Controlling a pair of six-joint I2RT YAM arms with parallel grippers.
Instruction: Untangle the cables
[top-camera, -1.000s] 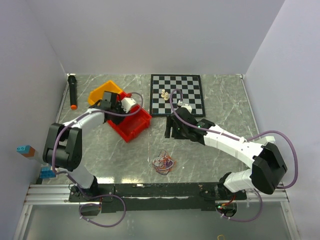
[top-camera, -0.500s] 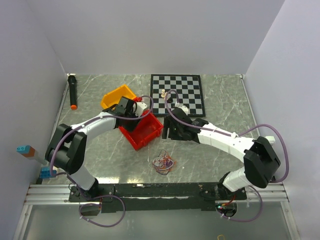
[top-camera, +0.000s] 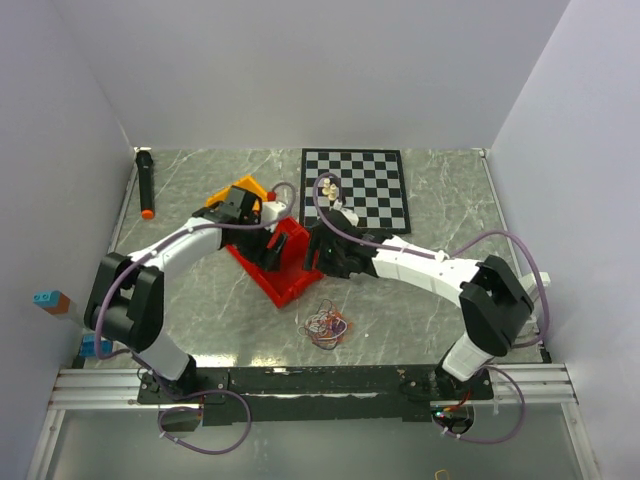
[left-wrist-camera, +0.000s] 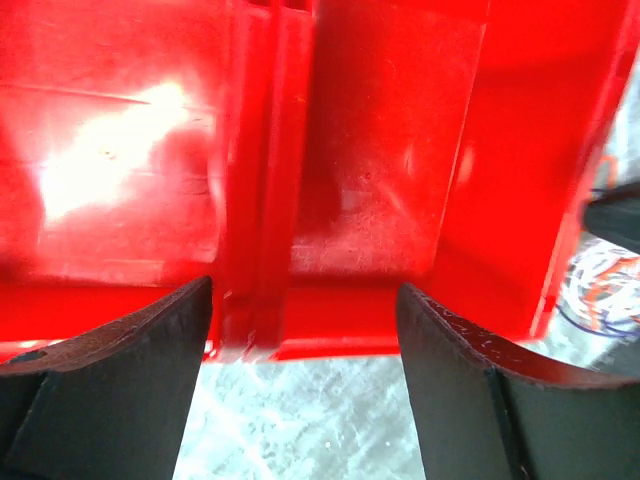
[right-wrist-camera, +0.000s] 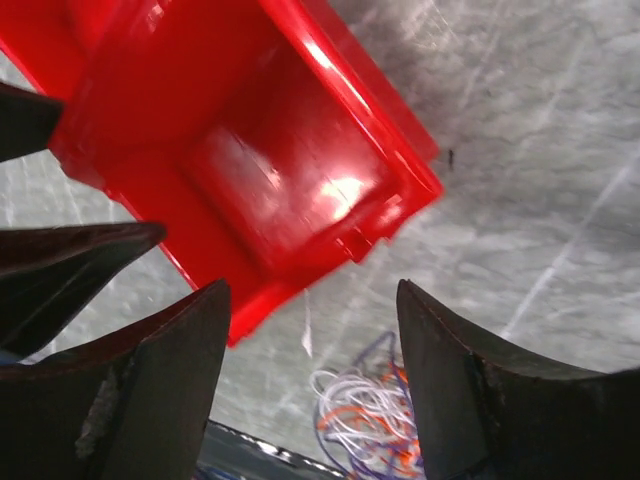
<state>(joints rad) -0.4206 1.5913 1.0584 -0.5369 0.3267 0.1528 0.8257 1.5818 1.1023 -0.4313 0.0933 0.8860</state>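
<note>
- Top view: thin, multicoloured cables (top-camera: 326, 325) lie bunched on the marbled table (top-camera: 450, 200), at 5 o'clock from the glossy red plastic bin (top-camera: 283, 268).
- Left wrist: left gripper (left-wrist-camera: 305, 290) spread wide astride the bin's ribbed wall.
- Right wrist: right gripper (right-wrist-camera: 315, 290) spread wide; cables at 6 o'clock.

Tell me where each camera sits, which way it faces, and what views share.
Top external: above and behind the robot, looking down on the table; left arm and right arm show.
Left wrist: close against the red bin; its two fingers show.
Right wrist: above the bin, looking down; its two fingers show.
Shared: bin and cables in all three.
</note>
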